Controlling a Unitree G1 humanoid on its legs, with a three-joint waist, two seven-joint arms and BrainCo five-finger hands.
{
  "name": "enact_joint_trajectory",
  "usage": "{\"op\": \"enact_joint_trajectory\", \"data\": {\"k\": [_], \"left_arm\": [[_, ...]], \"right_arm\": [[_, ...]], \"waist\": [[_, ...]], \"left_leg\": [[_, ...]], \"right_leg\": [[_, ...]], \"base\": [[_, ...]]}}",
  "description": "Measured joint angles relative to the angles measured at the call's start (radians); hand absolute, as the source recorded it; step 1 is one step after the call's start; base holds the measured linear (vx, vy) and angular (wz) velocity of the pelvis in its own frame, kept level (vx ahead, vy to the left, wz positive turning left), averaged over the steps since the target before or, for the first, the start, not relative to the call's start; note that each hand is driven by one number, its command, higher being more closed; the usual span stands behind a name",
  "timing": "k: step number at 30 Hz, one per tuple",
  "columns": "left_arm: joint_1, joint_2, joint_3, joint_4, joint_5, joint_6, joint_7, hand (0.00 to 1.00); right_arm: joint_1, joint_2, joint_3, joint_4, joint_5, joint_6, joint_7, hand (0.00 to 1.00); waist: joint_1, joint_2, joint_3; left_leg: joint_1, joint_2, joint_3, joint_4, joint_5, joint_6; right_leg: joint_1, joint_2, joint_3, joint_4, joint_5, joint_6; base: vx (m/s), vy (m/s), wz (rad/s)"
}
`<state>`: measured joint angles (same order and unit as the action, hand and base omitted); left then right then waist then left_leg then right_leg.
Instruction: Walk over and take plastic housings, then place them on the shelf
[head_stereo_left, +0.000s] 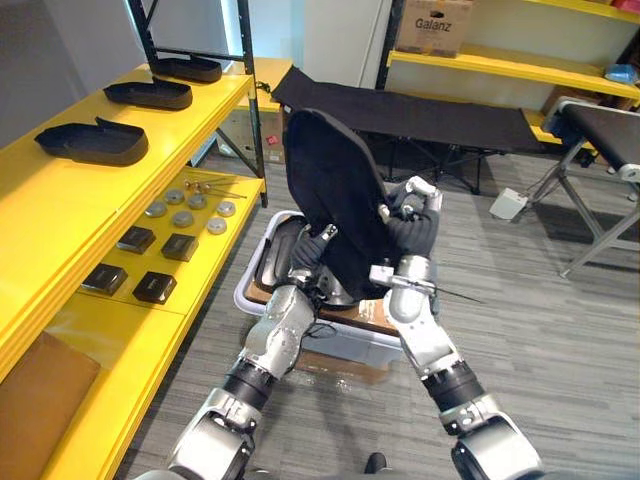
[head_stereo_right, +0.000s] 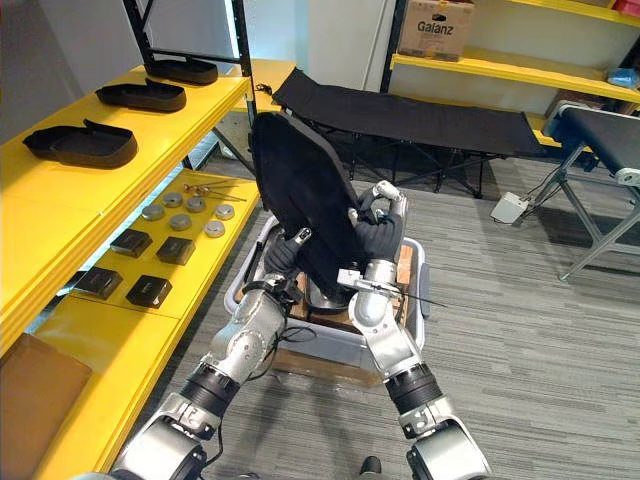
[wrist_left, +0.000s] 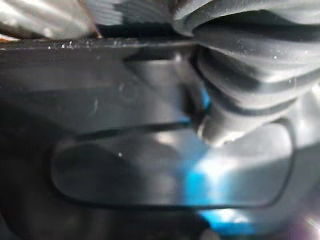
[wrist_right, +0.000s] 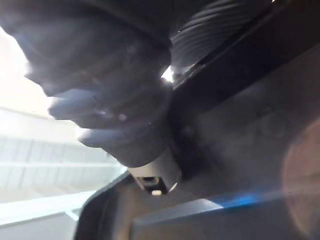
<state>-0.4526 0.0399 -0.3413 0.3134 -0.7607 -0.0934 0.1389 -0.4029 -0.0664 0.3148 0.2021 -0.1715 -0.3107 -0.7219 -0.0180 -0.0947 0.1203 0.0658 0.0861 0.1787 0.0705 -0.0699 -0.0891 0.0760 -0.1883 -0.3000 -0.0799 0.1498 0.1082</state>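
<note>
The black plastic housing was held upright over the white bin, long axis nearly vertical, its side edges grasped by curled fingers of the left hand and the right hand. The yellow shelf lay to the left, nearer the left hand. The shell looked smooth, thin and curved.

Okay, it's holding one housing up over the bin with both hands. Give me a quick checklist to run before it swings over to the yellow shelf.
1. Plastic housing clear of the bin: ok, held upright above it.
2. Right hand grip: ok, fingers curled on the housing's edge.
3. Left hand grip: cannot tell; it sits against the housing's other side.
4. Free space on the top shelf: ok, bare yellow board nearer than the three housings already there.
</note>
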Motion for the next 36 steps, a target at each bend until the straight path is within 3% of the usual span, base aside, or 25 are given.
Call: {"op": "enact_joint_trajectory", "data": {"k": [5, 7, 13, 17, 20, 25, 29, 30, 32, 36], "left_arm": [[0.025, 0.037, 0.015, -0.079, 0.192, -0.006, 0.010, 1.00], [0.033, 0.051, 0.027, -0.121, 0.346, -0.006, 0.019, 1.00], [0.106, 0.061, 0.054, -0.247, 0.579, -0.006, 0.066, 1.00], [0.151, 0.041, 0.063, -0.303, 0.760, -0.011, 0.150, 1.00], [0.181, 0.024, 0.080, -0.306, 0.880, -0.021, 0.230, 1.00], [0.240, 0.009, 0.159, -0.314, 1.052, -0.037, 0.405, 1.00], [0.288, 0.016, 0.266, -0.291, 1.092, -0.037, 0.530, 1.00], [0.292, 0.016, 0.272, -0.288, 1.093, -0.037, 0.541, 1.00], [0.302, 0.009, 0.282, -0.269, 1.091, -0.048, 0.578, 1.00], [0.345, -0.018, 0.305, -0.256, 1.085, -0.101, 0.597, 1.00]], "right_arm": [[0.033, -0.002, -0.001, -0.005, 0.064, 0.031, 0.096, 0.00], [0.053, -0.011, -0.006, -0.019, 0.104, 0.059, 0.136, 0.00], [0.079, -0.012, -0.008, -0.042, 0.143, 0.105, 0.201, 0.00], [0.096, -0.012, -0.024, -0.088, 0.193, 0.134, 0.245, 0.00], [0.132, -0.017, -0.055, -0.169, 0.327, 0.134, 0.315, 0.00], [0.235, -0.057, -0.122, -0.334, 0.613, 0.126, 0.544, 0.00], [0.323, -0.089, -0.153, -0.417, 0.936, 0.110, 0.848, 0.00], [0.340, -0.088, -0.153, -0.417, 0.976, 0.110, 0.882, 0.00], [0.432, -0.079, -0.155, -0.415, 1.117, 0.112, 1.017, 0.00], [0.580, -0.018, -0.213, -0.364, 1.201, 0.108, 1.130, 0.00]], "waist": [[0.000, -0.007, 0.001], [0.000, -0.013, 0.001], [0.000, -0.016, 0.000], [0.003, -0.016, 0.000], [0.001, -0.015, 0.000], [-0.006, -0.011, -0.001], [-0.023, -0.009, -0.002], [-0.023, -0.009, -0.002], [-0.023, -0.007, -0.003], [-0.036, 0.017, -0.030]], "left_leg": [[-0.002, 0.001, 0.000, 0.001, 0.000, 0.000], [-0.003, -0.001, 0.000, 0.001, 0.000, 0.000], [-0.004, -0.006, 0.001, 0.000, -0.001, 0.001], [-0.004, -0.008, 0.001, -0.001, -0.002, 0.002], [-0.001, -0.009, 0.004, -0.002, -0.002, 0.002], [0.005, -0.008, 0.023, -0.005, -0.005, 0.002], [0.006, -0.008, 0.044, -0.007, -0.008, 0.001], [0.008, -0.008, 0.046, -0.007, -0.009, 0.001], [0.011, -0.008, 0.051, -0.009, -0.011, 0.001], [0.013, -0.011, 0.081, -0.028, -0.012, 0.001]], "right_leg": [[-0.002, 0.000, 0.000, 0.000, 0.000, 0.000], [-0.003, -0.001, 0.000, 0.000, 0.000, 0.000], [-0.005, -0.001, -0.001, 0.000, 0.000, 0.000], [-0.005, -0.002, -0.002, 0.000, 0.000, 0.001], [-0.005, -0.002, -0.001, 0.000, -0.001, 0.001], [-0.010, -0.002, 0.009, 0.001, -0.002, 0.001], [-0.025, -0.001, 0.029, 0.005, -0.002, 0.001], [-0.025, -0.001, 0.031, 0.005, -0.002, 0.001], [-0.026, -0.001, 0.036, 0.005, -0.002, 0.001], [-0.054, -0.001, 0.067, 0.006, -0.002, 0.001]], "base": [[0.00, 0.000, 0.00], [0.00, 0.000, 0.00], [0.00, 0.000, 0.00], [0.00, 0.000, 0.00], [0.00, 0.000, -0.02], [0.00, 0.004, -0.08], [-0.01, 0.011, -0.12], [-0.01, 0.011, -0.09], [-0.01, 0.010, -0.07], [-0.01, 0.010, -0.22]]}}
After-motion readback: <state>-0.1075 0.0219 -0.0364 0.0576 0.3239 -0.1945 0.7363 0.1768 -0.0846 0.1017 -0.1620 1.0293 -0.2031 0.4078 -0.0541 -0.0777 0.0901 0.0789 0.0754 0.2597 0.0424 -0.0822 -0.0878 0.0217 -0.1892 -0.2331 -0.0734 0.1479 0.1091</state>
